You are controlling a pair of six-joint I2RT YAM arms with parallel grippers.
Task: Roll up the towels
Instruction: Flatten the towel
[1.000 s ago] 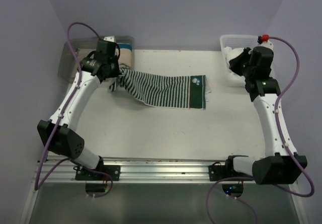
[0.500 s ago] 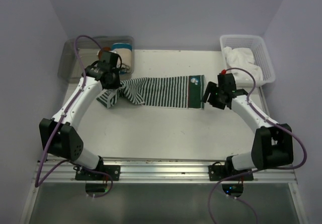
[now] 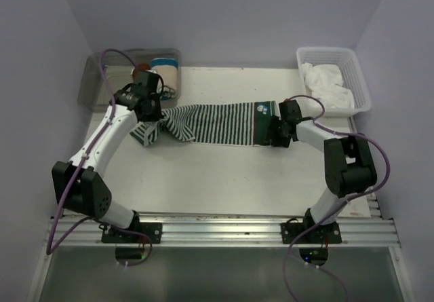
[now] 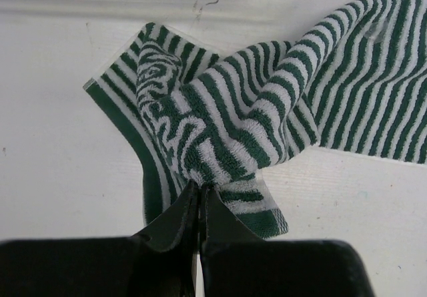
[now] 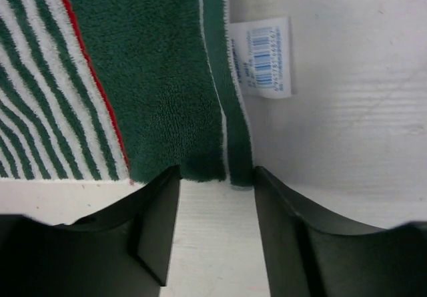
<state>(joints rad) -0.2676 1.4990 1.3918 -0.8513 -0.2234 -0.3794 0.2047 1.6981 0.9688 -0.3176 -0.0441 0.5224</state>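
Right gripper (image 5: 217, 193) reached terry striped towel (image 3: 217, 122).

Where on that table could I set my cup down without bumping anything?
Best: the wide bare table between the striped towel and the metal rail. Also the far strip between the clear bin and white basket. Crowded: the towel's ends, where the left claw pinches it and the right claw straddles its edge.

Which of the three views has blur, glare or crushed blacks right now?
Top external: even diffuse light, faint shadows on the white table. Left wrist: green-and-white striped cloth towel sharp, black left gripper nearly detailless. Right wrist: white barcode label slightly soft, black right gripper dark; no glare.
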